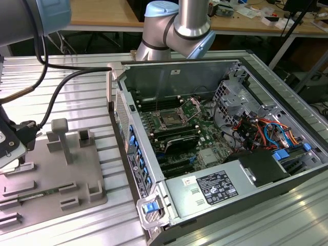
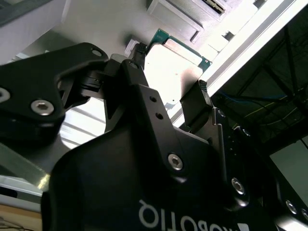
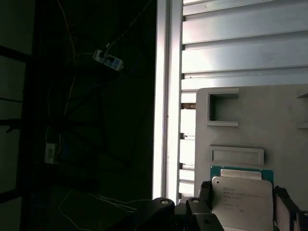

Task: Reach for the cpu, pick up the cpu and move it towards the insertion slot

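On the bench (image 1: 77, 97), the tray (image 1: 72, 177) lies at the exterior view's left, and the open computer case (image 1: 174, 77) stands just beside it at the exterior view's right. Inside the case, the insertion slot (image 1: 168, 120) sits in the motherboard (image 1: 207, 138) toward the rear wall, with the power supply (image 1: 215, 187) in front of it at the near end. In the first wrist view, the cpu (image 3: 242, 197) is above the tray near its edge, held in the pincer (image 3: 243, 191).

In the second wrist view the black body of the pincer (image 2: 171, 67) hid part of the cpu (image 2: 174, 83), and in the first wrist view the picture's edge cut off another part.
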### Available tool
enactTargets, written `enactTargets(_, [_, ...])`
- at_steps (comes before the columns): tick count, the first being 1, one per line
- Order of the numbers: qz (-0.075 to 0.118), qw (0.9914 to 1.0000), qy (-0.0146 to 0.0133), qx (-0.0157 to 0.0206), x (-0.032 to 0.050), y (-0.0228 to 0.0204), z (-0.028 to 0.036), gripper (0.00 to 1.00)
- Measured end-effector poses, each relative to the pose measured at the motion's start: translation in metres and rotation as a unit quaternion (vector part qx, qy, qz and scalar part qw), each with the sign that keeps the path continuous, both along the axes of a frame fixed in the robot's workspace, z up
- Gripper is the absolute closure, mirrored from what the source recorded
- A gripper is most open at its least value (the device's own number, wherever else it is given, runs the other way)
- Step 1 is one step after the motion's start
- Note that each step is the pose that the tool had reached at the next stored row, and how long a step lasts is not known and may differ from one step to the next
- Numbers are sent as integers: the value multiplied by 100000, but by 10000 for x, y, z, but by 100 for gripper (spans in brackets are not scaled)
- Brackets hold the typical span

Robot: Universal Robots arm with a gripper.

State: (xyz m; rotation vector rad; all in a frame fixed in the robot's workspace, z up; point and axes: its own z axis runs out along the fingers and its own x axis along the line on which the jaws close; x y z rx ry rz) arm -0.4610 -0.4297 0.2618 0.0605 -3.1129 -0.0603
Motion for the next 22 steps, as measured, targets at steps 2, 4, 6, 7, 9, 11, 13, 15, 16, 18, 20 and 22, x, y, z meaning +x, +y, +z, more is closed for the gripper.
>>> enactTargets(2, [3, 100000, 2, -1, 0, 0, 8, 45])
enactTargets(4, [2, 100000, -3, 0, 0, 0, 13, 45])
enactTargets(6, [3, 100000, 4, -1, 0, -1, 24, 45])
enactTargets(7, [1, 100000, 4, -2, 0, -1, 29, 45])
enactTargets(9, [2, 100000, -1, 0, 0, -1, 37, 45])
enactTargets(11, [0, 100000, 3, 0, 0, -1, 47, 45])
enactTargets(13, [1, 100000, -2, 1, 0, -1, 61, 45])
enactTargets(15, [1, 100000, 1, 1, 0, -1, 71, 45])
enactTargets(16, [0, 100000, -2, 2, 0, -1, 77, 45])
enactTargets(18, [1, 100000, 5, -3, 0, -2, 90, 45])
enactTargets(20, [1, 100000, 0, -1, 0, -2, 99, 45])
enactTargets(22, [0, 100000, 4, -2, 0, -1, 113, 45])
